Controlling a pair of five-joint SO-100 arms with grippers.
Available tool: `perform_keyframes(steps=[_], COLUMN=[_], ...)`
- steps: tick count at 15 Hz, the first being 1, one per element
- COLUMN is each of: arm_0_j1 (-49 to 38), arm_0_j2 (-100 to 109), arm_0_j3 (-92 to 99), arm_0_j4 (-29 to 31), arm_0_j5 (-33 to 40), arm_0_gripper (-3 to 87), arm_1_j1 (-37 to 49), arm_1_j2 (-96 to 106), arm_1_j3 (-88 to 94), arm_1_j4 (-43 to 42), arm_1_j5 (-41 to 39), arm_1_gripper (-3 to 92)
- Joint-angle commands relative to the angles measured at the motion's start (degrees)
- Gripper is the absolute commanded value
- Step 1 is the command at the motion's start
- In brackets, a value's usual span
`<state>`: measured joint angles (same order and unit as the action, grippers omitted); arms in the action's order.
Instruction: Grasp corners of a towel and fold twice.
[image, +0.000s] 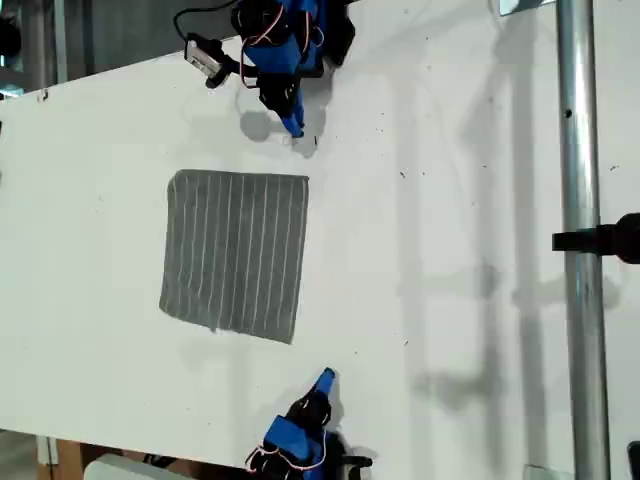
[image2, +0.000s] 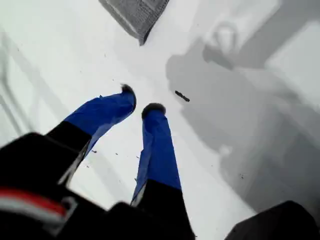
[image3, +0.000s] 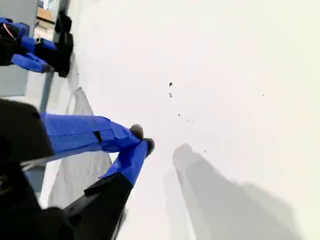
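Observation:
The grey striped towel (image: 237, 255) lies flat and unfolded on the white table (image: 100, 150). My first gripper (image: 325, 378) rests low near the exterior view's bottom edge, a short way from the nearest towel corner (image: 292, 338). In the first wrist view that gripper (image2: 139, 100) is shut and holds nothing, and the towel corner (image2: 142, 39) lies ahead of it. My second gripper (image: 296, 128) is at the exterior view's top, just short of another corner (image: 305, 180). In the second wrist view it (image3: 142, 138) is shut and holds nothing, beside the towel (image3: 75, 170).
A metal pole (image: 580, 240) with a black clamp (image: 605, 240) runs down the exterior view's right side. A small white camera (image: 203, 55) sticks out beside the second arm. Small dark specks (image: 403, 175) dot the table. The table's edge runs along the exterior view's bottom left.

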<state>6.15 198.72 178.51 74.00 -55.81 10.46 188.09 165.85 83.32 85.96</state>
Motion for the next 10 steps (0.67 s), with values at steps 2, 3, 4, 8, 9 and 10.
perform_keyframes(steps=[2, 3, 4, 8, 9, 10], arm_0_j1=[-21.3, -21.3, -21.2, -21.1, -21.0, -21.0], arm_0_j2=[0.4, 0.4, 0.4, 0.4, 0.4, 0.4], arm_0_j3=[0.3, 0.3, 0.3, 0.3, 0.3, 0.3], arm_0_j4=[0.1, 0.1, 0.1, 0.1, 0.1, 0.1], arm_0_j5=[-28.3, -28.2, -28.1, -28.4, -28.4, -28.4], arm_0_gripper=[-2.8, -2.8, -2.8, -2.8, -2.8, -2.8], arm_1_j1=[-0.8, -0.9, -1.1, -1.7, -1.9, -1.9], arm_1_j2=[0.2, 0.2, 0.2, 0.2, 0.2, 0.2], arm_1_j3=[-0.4, -0.4, -0.4, -0.4, -0.4, -0.4], arm_1_j4=[0.5, 0.5, 0.5, 0.5, 0.5, 0.5], arm_1_j5=[-1.0, -1.0, -0.9, -0.6, -0.5, -0.4], arm_1_gripper=[-0.3, -0.3, -0.3, -0.3, -0.3, -0.3])
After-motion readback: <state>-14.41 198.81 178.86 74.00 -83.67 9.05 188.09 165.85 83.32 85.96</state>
